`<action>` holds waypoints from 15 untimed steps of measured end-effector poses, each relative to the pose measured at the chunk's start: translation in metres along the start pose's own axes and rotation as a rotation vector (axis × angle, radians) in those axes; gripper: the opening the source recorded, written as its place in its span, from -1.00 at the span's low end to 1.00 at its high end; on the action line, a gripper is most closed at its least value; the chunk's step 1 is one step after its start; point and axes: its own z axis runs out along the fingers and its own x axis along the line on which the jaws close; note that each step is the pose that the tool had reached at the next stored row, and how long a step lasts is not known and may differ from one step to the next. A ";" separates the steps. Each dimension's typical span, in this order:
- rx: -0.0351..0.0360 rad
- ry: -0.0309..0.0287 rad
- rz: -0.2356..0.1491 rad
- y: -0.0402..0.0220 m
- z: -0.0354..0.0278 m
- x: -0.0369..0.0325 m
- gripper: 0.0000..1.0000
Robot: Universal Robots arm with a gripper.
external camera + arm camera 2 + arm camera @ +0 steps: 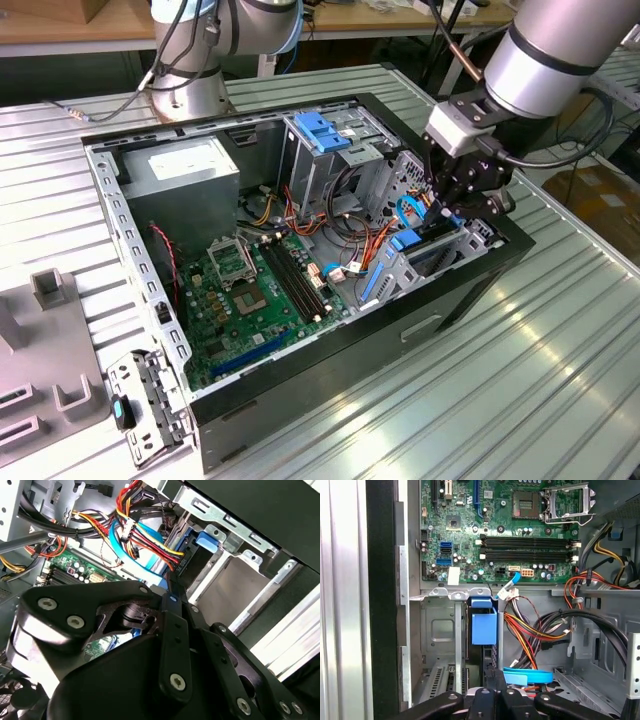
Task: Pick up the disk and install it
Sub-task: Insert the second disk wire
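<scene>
A robotics lab or workshop: an opened computer case point(300, 250) with bare motherboard point(250, 300) lies on a ribbed metal tabletop point(520, 380) beneath the hand point(462, 200), a second robot base point(190, 90) and wooden workbenches point(60, 25) beyond it

Black claw point(172, 592) reaching into the open computer case, tip beside the blue-railed disk point(192, 555) sitting in the metal drive bay point(240, 565). Red, yellow and blue cables point(140, 540) bunched just beside, green motherboard point(75, 572) beyond.
</scene>
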 end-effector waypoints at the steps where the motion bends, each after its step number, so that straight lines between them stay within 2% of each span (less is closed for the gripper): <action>1: 0.0000 0.0001 0.000 0.0000 0.0000 0.0000 -0.79; 9: 0.0001 -0.0005 0.000 -0.0005 0.0021 0.0002 -0.79; 13: -0.0001 -0.0010 0.000 -0.0010 -0.0077 -0.0006 -0.79; 15: -0.0001 -0.0015 0.000 -0.0010 -0.0077 -0.0005 -0.79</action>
